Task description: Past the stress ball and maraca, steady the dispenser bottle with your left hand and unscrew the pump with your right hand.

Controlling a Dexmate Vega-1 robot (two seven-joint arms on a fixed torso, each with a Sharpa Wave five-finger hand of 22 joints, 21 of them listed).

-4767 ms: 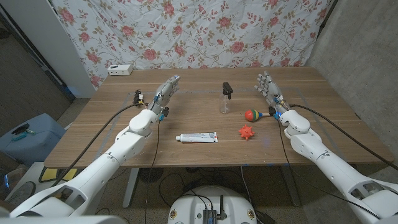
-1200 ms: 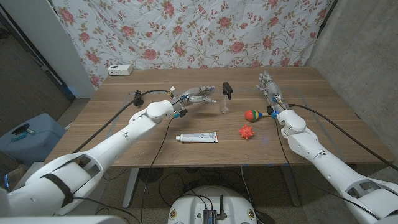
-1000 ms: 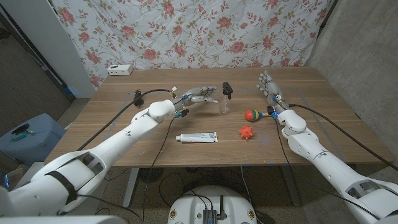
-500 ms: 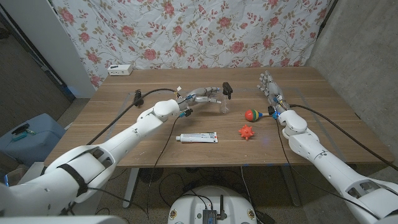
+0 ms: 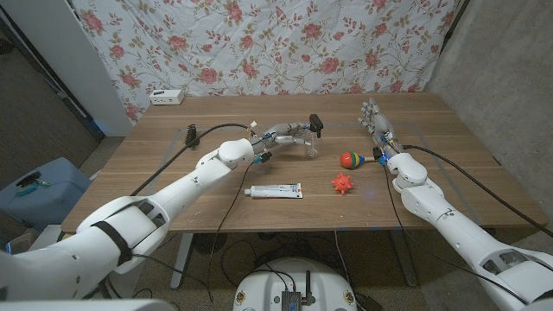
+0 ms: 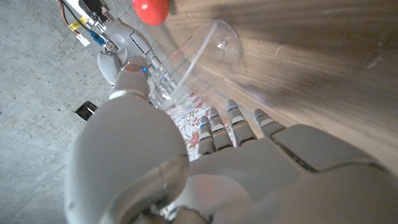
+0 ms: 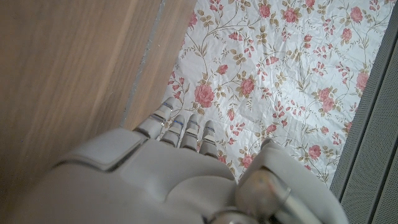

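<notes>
The dispenser bottle (image 5: 310, 147) is clear with a black pump (image 5: 316, 122) and stands upright at the table's middle, toward the back. My left hand (image 5: 289, 133) reaches it from the left. In the left wrist view the clear bottle (image 6: 198, 55) lies between the thumb and the spread fingers (image 6: 236, 121); no firm grip shows. My right hand (image 5: 377, 126) stands upright at the right, fingers straight and apart, holding nothing. The maraca (image 5: 351, 159) lies between the bottle and my right hand. A red spiky stress ball (image 5: 343, 183) lies nearer the front.
A white toothpaste tube (image 5: 273, 191) lies in front of the bottle. A small white box (image 5: 167, 97) sits at the back left corner. A floral cloth (image 5: 285, 43) hangs behind the wooden table (image 5: 155, 181).
My left hand has swung from the left side of the table toward the right and now has its open fingers at the bottle. My right hand has stayed where it was.
</notes>
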